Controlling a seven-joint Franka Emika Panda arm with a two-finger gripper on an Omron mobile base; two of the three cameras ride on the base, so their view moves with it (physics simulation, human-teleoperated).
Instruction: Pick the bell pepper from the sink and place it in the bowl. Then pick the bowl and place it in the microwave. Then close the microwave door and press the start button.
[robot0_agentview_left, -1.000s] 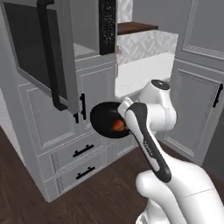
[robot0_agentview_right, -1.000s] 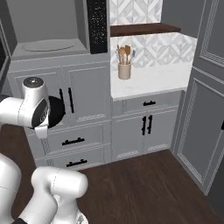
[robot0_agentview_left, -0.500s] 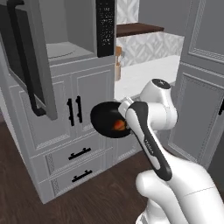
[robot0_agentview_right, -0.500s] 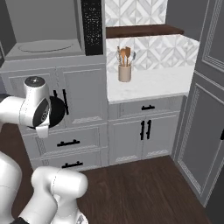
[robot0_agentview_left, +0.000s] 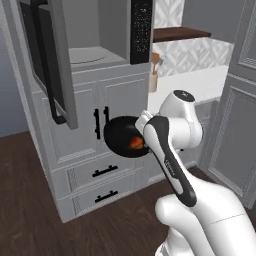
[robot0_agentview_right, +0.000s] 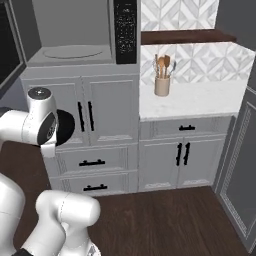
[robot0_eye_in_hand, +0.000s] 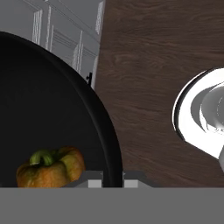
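Note:
My gripper (robot0_eye_in_hand: 113, 177) is shut on the rim of the glossy black bowl (robot0_eye_in_hand: 52, 113), one fingertip on each side of the rim. The red-orange bell pepper (robot0_eye_in_hand: 50, 168) with its green stem lies inside the bowl. In the left base view the bowl (robot0_agentview_left: 120, 134) with the bell pepper (robot0_agentview_left: 135, 144) hangs in front of the cabinet doors, below the open microwave (robot0_agentview_left: 92, 55). The microwave door (robot0_agentview_left: 47, 60) stands swung out to the left. Its black control panel (robot0_agentview_right: 125, 30) is right of the cavity (robot0_agentview_right: 70, 50). The sink is out of view.
Grey cabinet doors (robot0_agentview_right: 107, 115) and drawers (robot0_agentview_right: 92, 162) sit under the microwave. To the right, a white counter (robot0_agentview_right: 200, 100) carries a utensil holder (robot0_agentview_right: 161, 85). A tall cabinet (robot0_agentview_left: 240, 110) stands at the far right. Dark wood floor (robot0_agentview_right: 165, 220) lies below.
The whole scene has shifted in both base views, so the camera has moved; the microwave and cabinets now sit closer and more central. The bowl with the pepper stays in my gripper.

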